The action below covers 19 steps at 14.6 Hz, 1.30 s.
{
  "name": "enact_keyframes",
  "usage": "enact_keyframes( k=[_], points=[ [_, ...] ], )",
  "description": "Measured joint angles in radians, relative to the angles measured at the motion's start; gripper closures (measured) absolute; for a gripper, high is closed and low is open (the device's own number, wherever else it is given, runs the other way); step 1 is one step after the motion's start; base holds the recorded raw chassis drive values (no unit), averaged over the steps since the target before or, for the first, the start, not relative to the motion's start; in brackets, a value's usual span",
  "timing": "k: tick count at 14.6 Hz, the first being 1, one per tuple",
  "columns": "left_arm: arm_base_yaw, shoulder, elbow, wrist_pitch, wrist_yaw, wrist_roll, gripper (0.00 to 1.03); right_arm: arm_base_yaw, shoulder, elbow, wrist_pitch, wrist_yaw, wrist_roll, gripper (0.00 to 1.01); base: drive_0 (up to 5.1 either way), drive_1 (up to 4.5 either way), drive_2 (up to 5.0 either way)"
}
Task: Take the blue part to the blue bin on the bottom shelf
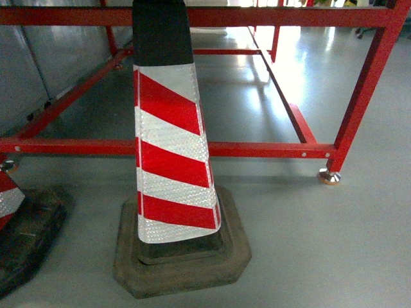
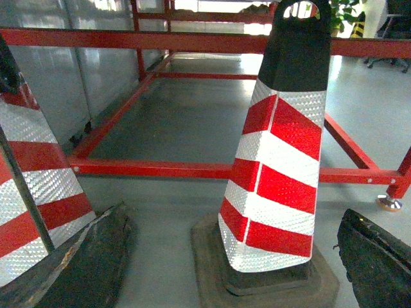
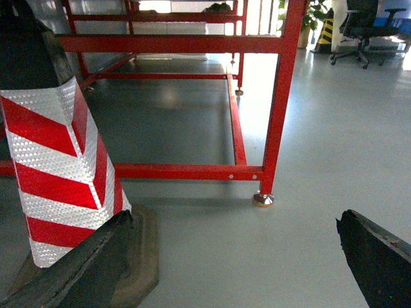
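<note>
The blue part, the blue bin and the bottom shelf are all out of view. In the left wrist view my left gripper (image 2: 234, 213) is open, its black fingers (image 2: 90, 263) spread wide with nothing between them, low over the grey floor and facing a red-and-white striped cone (image 2: 276, 173). In the right wrist view my right gripper (image 3: 234, 218) is open too, with only bare floor between its fingers (image 3: 379, 256). Neither gripper shows in the head view.
A striped cone (image 1: 170, 147) on a dark rubber base (image 1: 183, 256) stands right in front. A second cone (image 1: 9, 199) is at the left edge. Behind them runs a red steel frame (image 1: 257, 149) with a metal foot (image 1: 329, 176). Open grey floor lies to the right.
</note>
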Motion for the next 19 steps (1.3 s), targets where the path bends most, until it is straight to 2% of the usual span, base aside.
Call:
enact_keyframes(
  k=[19],
  points=[
    [0.000, 0.000, 0.000, -0.001, 0.000, 0.000, 0.05, 0.000, 0.000, 0.000, -0.001, -0.001, 0.000, 0.03, 0.0, 0.00, 0.0]
  ],
)
